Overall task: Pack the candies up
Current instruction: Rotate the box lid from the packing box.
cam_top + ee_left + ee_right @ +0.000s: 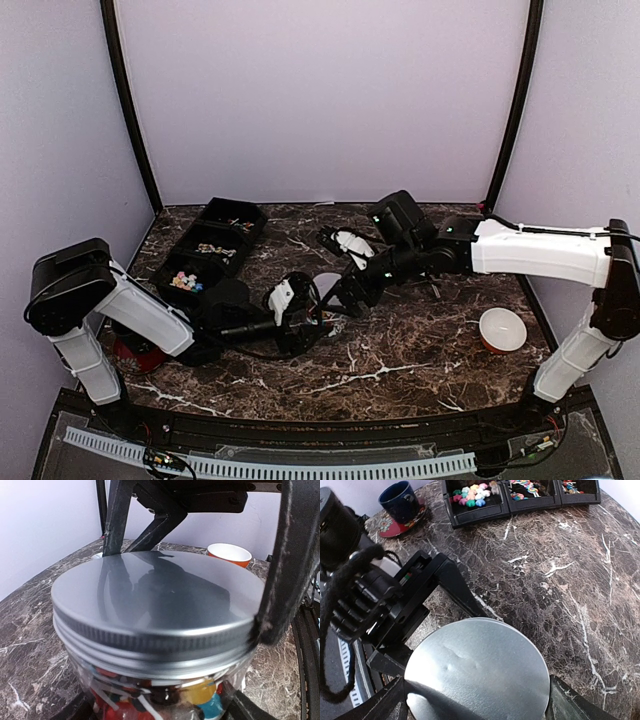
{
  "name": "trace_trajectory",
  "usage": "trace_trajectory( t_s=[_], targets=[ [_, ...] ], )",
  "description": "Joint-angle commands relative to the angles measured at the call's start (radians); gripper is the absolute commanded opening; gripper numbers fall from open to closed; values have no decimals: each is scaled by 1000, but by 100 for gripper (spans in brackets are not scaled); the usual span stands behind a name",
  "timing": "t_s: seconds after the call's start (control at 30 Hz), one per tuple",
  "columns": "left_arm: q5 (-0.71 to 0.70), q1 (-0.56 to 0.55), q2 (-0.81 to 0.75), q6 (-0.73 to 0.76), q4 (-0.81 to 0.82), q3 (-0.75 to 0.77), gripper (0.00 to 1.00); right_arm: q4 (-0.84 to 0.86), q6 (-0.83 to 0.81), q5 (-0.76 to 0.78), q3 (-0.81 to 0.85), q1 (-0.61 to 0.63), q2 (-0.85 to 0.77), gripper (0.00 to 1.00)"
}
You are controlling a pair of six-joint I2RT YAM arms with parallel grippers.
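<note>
A glass jar [150,690] is held above the marble table, closed by a wide silver lid [155,595] [480,675]. Mixed-colour candies [205,692] show through its wall. My left gripper [160,711] [300,312] is shut on the jar's body just under the lid, one finger on each side. From above, my right gripper [475,702] [335,295] straddles the lid, with its fingers [285,565] open on both sides of the rim. More loose candies [470,494] [185,283] lie in the black tray [240,212] at the back left.
An orange and white bowl [502,331] [229,553] sits at the right. A dark blue mug [400,499] on a red saucer stands near the left arm's base. The tray's other compartments [530,489] hold wrapped sweets.
</note>
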Motion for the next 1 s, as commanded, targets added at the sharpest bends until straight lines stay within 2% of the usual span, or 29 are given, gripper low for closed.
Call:
trace_trajectory(
  t_s=[0.0,0.33,0.97],
  targets=[
    [-136,2,-62,-7,108,10,69,3,98,33,17,22,16,92],
    [-162,2,-78,-3,118,2,69,4,91,-8,-16,34,-33,98],
    [-174,15,-101,-8,115,3,69,-44,55,-66,-67,89,-105,98]
  ],
)
